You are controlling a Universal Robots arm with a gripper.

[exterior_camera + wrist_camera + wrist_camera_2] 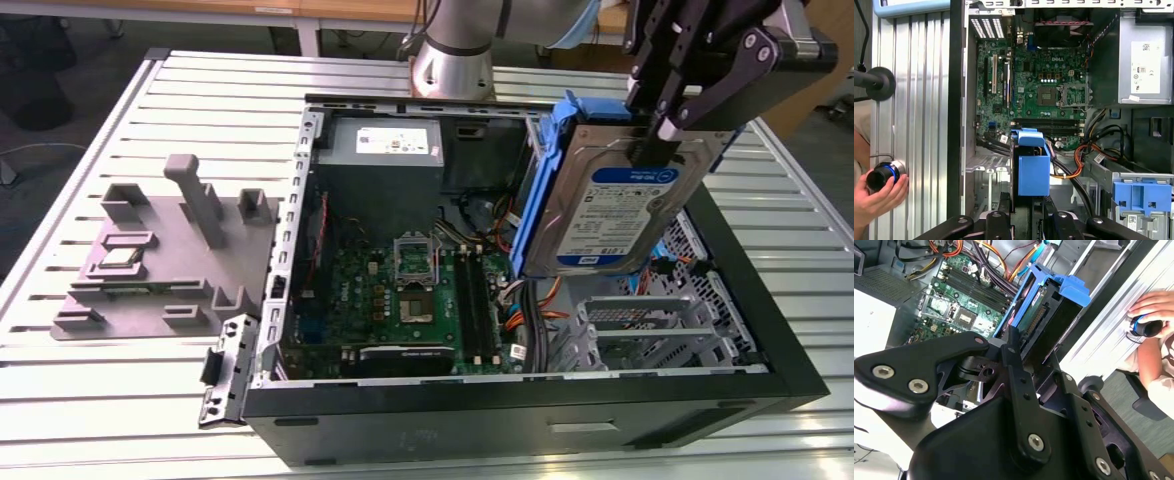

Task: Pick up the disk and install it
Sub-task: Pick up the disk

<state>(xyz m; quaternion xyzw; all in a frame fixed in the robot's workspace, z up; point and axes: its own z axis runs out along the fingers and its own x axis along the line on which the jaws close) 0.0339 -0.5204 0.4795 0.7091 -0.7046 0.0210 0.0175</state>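
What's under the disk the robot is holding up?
The gripper holds the disk above the open computer case. Below it sit a metal cage and orange cables, beside the green board. In the first wrist view, the disk hides the spot straight beneath it.

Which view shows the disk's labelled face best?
The exterior view: the disk hangs from the gripper over the open case, label facing the camera. The second wrist view shows the disk edge-on; the first wrist view shows the disk end-on, label hidden.
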